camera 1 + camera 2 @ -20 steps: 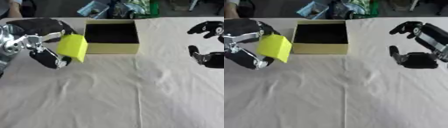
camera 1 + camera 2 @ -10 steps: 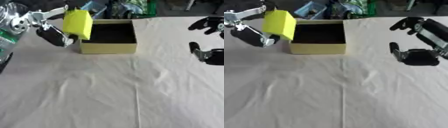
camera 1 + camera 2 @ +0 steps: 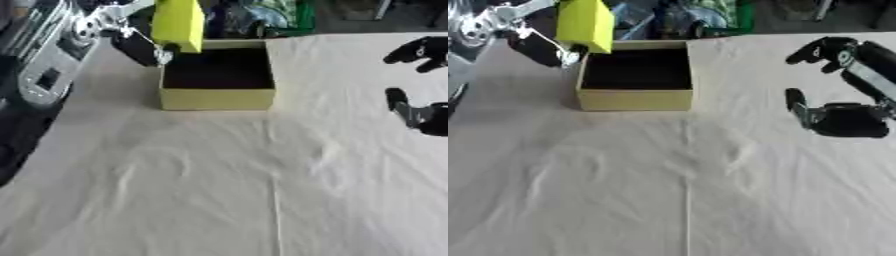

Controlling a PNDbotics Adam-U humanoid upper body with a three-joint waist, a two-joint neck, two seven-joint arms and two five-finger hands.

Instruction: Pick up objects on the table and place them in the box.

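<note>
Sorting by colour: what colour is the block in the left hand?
Bright yellow block, clearest in the right eye view.

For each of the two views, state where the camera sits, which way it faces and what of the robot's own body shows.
Left eye view: in the robot's head, looking down and forward over the cloth-covered table; the left robot hand holds the yellow block above the box's left rear corner, and the right robot hand shows at the right edge.
Right eye view: same head, set slightly to the right, same downward gaze; more of the right arm shows.
Shared: both show the same moment, with box, block, both hands and clutter beyond the far edge.
</note>
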